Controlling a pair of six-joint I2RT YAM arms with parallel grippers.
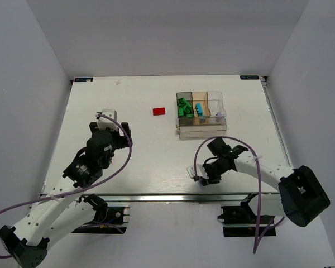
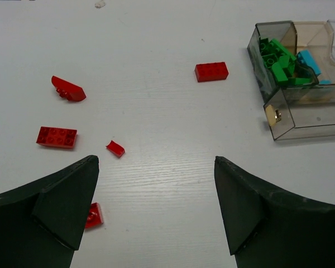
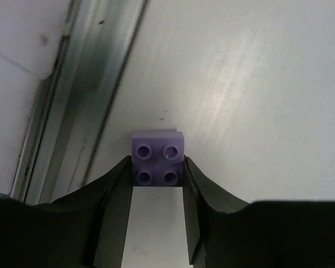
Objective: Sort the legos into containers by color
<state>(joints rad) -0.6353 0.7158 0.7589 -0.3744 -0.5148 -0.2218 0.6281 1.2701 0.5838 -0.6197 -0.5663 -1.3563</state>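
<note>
Legos lie scattered on the white table point(image 1: 145, 162), some already binned. Containers point(image 1: 201, 132) sit at the far right-centre; the smoky compartment holds green bricks point(image 1: 184, 107) and the tan one next to it holds cyan bricks point(image 1: 199, 108), so those colours each have a compartment. The clear square looks free for another colour, though its contents are too small to tell.

Left gripper point(image 2: 155, 167) hangs above the table with its jaws spread wide and nothing between them. It faces the loose reds, likely lining up a pick.

Right gripper point(image 3: 157, 167) is low at the near edge, beside the metal rail point(image 3: 84, 111). Its fingers are pressed to both sides of a lilac 2x2 brick point(image 3: 158, 146), studs up, which seems to be just off the table. I judge the grasp made and the lift just started.

Red bricks: one 2x3 point(image 2: 211, 71) lies alone near the tray, then a sloped piece point(image 2: 68, 89), a flat plate point(image 2: 56, 137), a tiny piece point(image 2: 115, 148), and one half hidden by the left finger point(image 2: 93, 215). No red is in the tray yet.
</note>
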